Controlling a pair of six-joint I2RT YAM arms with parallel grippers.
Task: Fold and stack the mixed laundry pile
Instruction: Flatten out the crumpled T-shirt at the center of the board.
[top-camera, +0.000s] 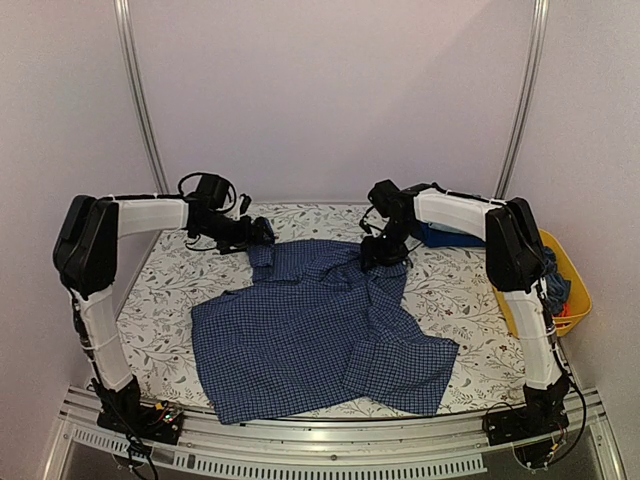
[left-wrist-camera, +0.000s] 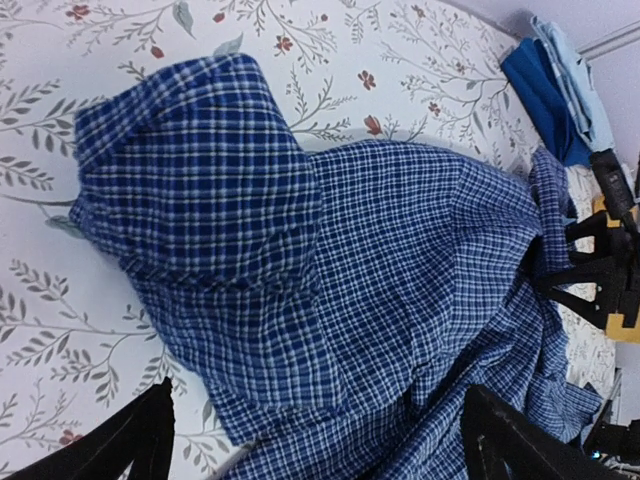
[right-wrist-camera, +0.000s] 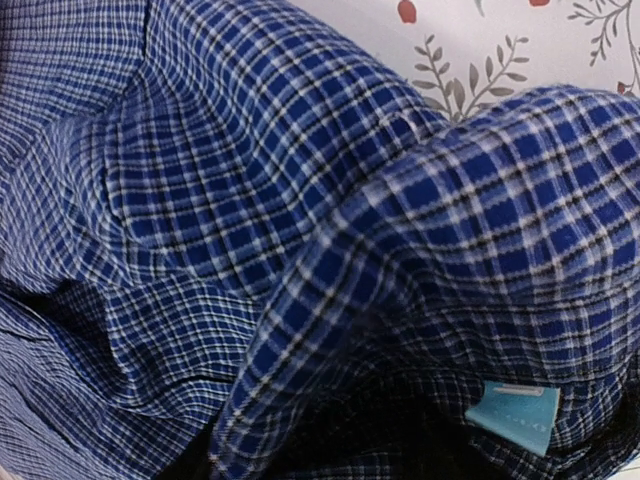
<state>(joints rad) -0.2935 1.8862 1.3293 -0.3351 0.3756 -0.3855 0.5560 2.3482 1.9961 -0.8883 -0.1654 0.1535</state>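
From above, the blue check shirt lies spread on the floral worktop, its long axis running from the collar at the far side to the hem at the near edge. The left end effector hangs over the far left corner and the right end effector presses down near the collar, so the shirt's body lies nearward of both. A yellow basket stands at the right edge, well apart. The left wrist view shows its fingers spread wide, holding nothing, with a doubled-over flap just ahead and folded blue cloths beyond. In the right wrist view cloth fills most of the frame, a teal label showing; I cannot tell whether that one grips.
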